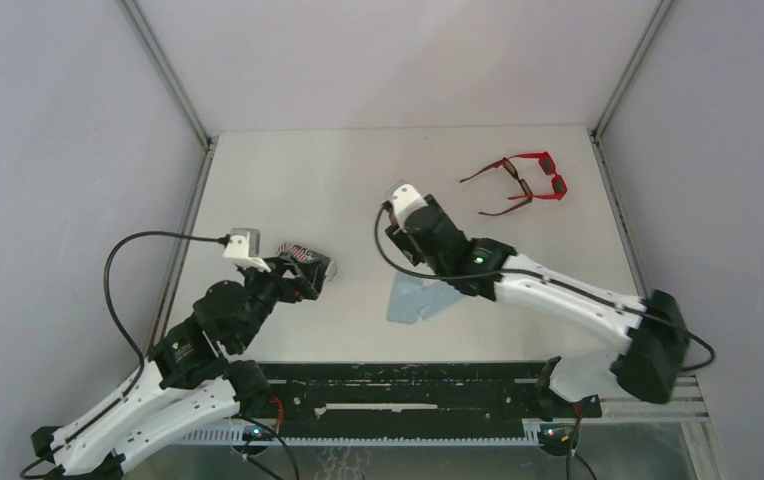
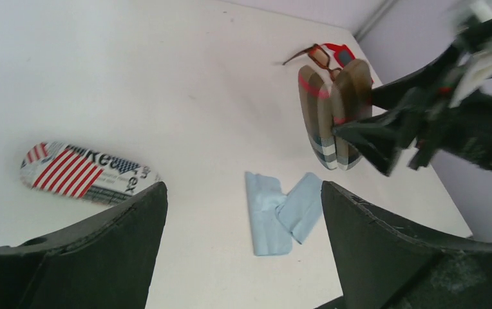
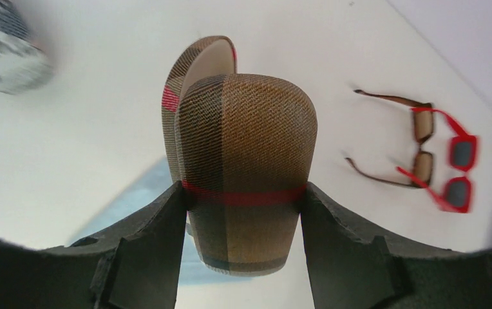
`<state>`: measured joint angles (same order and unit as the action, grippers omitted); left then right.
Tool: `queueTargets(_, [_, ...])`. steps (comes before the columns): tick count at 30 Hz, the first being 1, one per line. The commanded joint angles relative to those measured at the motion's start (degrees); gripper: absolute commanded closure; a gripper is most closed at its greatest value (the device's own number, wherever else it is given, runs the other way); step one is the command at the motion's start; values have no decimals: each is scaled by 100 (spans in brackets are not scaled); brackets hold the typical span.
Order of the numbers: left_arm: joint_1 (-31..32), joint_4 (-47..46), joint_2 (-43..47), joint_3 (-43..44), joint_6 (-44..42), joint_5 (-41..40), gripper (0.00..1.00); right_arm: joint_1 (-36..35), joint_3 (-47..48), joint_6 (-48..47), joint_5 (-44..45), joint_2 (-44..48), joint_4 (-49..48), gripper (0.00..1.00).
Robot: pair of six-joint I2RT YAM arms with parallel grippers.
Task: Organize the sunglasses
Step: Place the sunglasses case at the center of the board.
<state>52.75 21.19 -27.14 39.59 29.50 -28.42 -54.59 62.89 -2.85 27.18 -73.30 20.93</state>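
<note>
Table [image 1: 358, 170]: red sunglasses [image 1: 552, 174] far-right, R gripper [image 3: 242, 193] clamps brown case [image 3: 246, 122].

Sunglasses [image 1: 523, 182] behind and right of cloths [image 1: 413, 300]

Top view, left of centre: flag-print case [image 1: 304, 251] mostly hidden behind the left gripper [image 1: 308, 276]. Near the middle: plaid case [image 3: 246, 161] out of sight beneath the right arm [image 1: 558, 293], blue cloth [image 1: 406, 303] partly covered too. Left wrist view, upper right: right arm smeared with blur, sunglasses [image 2: 321, 56] half hidden behind the plaid case. Right wrist view, upper left corner: flag-print case blurred and cropped, print unreadable. Lower left: cloth mostly masked by plaid case and right gripper [image 3: 242, 196], the latter cut off at the bottom edge.
</note>
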Motion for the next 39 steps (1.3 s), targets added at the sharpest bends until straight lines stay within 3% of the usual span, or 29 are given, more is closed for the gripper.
queueTargets(1, [-6,526,469,-252,372,-774,8,-78,641,-1497,1363,-1205,27,100])
queueTargets(6, [-8,785,801,-371,464,-841,8,-26,1076,-2908,1932,-2614,-663,99])
queueTargets(10, [-6,894,891,-389,452,-774,8,22,1184,-3694,1838,-3394,-1318,96])
queueTargets(15, [-6,949,1008,-459,480,-708,8,40,1252,-4282,1819,-3979,-1897,76])
queueTargets(18, [-4,931,1057,-541,508,-717,8,91,1295,-4515,1754,-4239,-2118,72])
queueTargets(22, [-5,934,1050,-597,535,-666,8,116,1334,-4662,1711,-4434,-2228,64])
queueTargets(28, [-3,935,1037,-661,557,-630,8,126,1323,-4451,1657,-4441,-1987,40])
queueTargets(32, [-8,931,1020,-650,552,-572,8,124,1326,-4190,1609,-4407,-1774,34])
queueTargets(35, [-9,944,1022,-662,570,-537,8,102,1322,-4023,1540,-4346,-1617,23])
queueTargets(39, [-10,972,1046,-681,616,-532,8,65,1291,-3883,1513,-4247,-1509,15])
